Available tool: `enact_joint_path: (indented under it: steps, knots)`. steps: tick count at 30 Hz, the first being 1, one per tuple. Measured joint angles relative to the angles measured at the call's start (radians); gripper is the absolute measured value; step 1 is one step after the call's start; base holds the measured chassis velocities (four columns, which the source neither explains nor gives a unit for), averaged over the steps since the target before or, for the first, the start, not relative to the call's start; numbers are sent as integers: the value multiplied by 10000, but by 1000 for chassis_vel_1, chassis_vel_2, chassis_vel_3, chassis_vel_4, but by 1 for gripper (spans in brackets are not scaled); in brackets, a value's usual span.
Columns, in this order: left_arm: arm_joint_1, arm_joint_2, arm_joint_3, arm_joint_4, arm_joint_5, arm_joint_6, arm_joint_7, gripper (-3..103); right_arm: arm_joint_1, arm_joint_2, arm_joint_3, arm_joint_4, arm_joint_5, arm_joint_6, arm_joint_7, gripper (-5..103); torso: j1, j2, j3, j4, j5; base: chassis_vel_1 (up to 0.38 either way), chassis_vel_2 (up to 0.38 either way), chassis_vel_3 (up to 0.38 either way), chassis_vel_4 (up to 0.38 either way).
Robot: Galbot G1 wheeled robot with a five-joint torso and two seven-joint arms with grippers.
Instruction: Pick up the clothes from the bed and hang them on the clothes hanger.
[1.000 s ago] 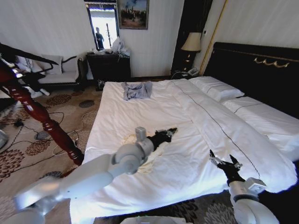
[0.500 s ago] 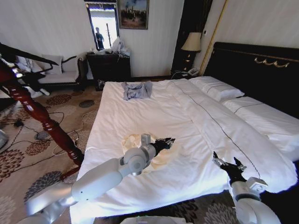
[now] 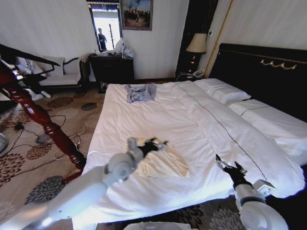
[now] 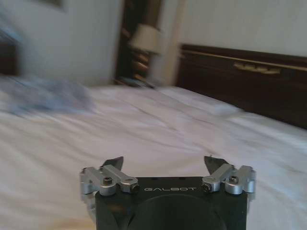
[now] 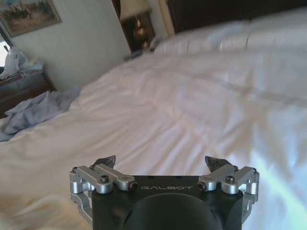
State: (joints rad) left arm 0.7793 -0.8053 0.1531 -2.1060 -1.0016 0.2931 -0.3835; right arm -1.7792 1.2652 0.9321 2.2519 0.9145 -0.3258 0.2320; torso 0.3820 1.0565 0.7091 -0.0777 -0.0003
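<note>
The clothes (image 3: 160,163) lie crumpled near the foot edge of the bed (image 3: 144,115), and my left hand (image 3: 154,143) sits at their top edge; in its wrist view the fingers stand spread with nothing between them; so I judge the clothes just released. I should press down into a thick fold, not a thin single layer, then close firmly; my right hand (image 3: 229,169) waits spread near the bed's corner.
</note>
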Motion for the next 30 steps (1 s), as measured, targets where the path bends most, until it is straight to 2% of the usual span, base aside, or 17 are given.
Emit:
enact_joint_path:
  steps: [1, 3, 4, 5, 6, 7, 8, 9, 10, 12, 14, 19, 25, 30]
  knots:
    - [567, 176, -563, -3, 456, -85, 109, 97, -48, -12, -58, 21, 273, -146, 44, 100, -1, 0, 0, 2, -1, 0, 0, 0, 0]
    - [2569, 419, -2092, 1, 1855, -425, 528, 100, -202, -88, -150, 65, 1404, -647, 160, 100, -1, 1, -1, -1, -1, 0, 0, 0, 0]
    - [2569, 419, -2092, 1, 1855, -425, 528, 100, -202, -88, -150, 65, 1404, -647, 160, 100, -1, 1, -1, -1, -1, 0, 0, 0, 0]
    - [3057, 409, -2432, 15, 2206, -523, 627, 100, -226, -101, -151, 71, 1670, -730, 186, 100, -1, 1, -1, 0, -3, 0, 0, 0, 0]
    - [3901, 327, -3041, 30, 2791, -700, 848, 100, -276, -127, -146, 86, 2291, -905, 257, 100, -2, 1, -1, 0, 0, 0, 0, 0, 0]
    - [5350, 79, -4086, 30, 3702, -1032, 1236, 100, -369, -158, -128, 96, 3134, -1135, 345, 100, -1, 1, -2, -3, 3, 0, 0, 0, 0]
    - [6196, -135, -4583, 36, 4230, -1217, 1473, 100, -447, -166, -122, 95, 3595, -1282, 388, 100, -3, 1, 0, 6, 1, 0, 0, 0, 0]
    - [6759, -328, -4906, 34, 4621, -1382, 1679, 100, -486, -165, -122, 91, 3874, -1368, 410, 100, -2, 1, -1, 8, 0, 0, 0, 0, 0]
    - [6759, -328, -4906, 34, 4621, -1382, 1679, 100, -486, -165, -122, 91, 3874, -1368, 410, 100, -2, 1, -1, 8, 0, 0, 0, 0, 0]
    - [8007, -959, -5723, -37, 5464, -1898, 2022, 100, -555, -64, -166, 44, 4685, -1686, 526, 100, -5, 2, -2, 1, 4, 0, 0, 0, 0]
    - [8694, -1517, -6166, -222, 5794, -2135, 2159, 100, -515, 71, -247, -37, 5198, -1955, 611, 100, -4, 2, -2, -3, 0, 0, 0, 0, 0]
    - [9507, -2141, -6724, -658, 6012, -2292, 2270, 100, -153, 312, -467, -416, 6032, -2440, 842, 100, -4, 1, -2, 2, 5, 0, 0, 0, 0]
    - [9645, -2094, -7066, -873, 5838, -2295, 2242, 100, 189, 478, -528, -909, 6835, -2930, 1167, 100, -1, 2, 0, -2, 3, 0, 0, 0, 0]
    - [9630, -2032, -7063, -986, 5826, -2252, 2137, 100, 448, 533, -690, -1342, 6848, -3079, 1134, 100, -1, 2, 0, -2, 4, 0, 0, 0, 0]
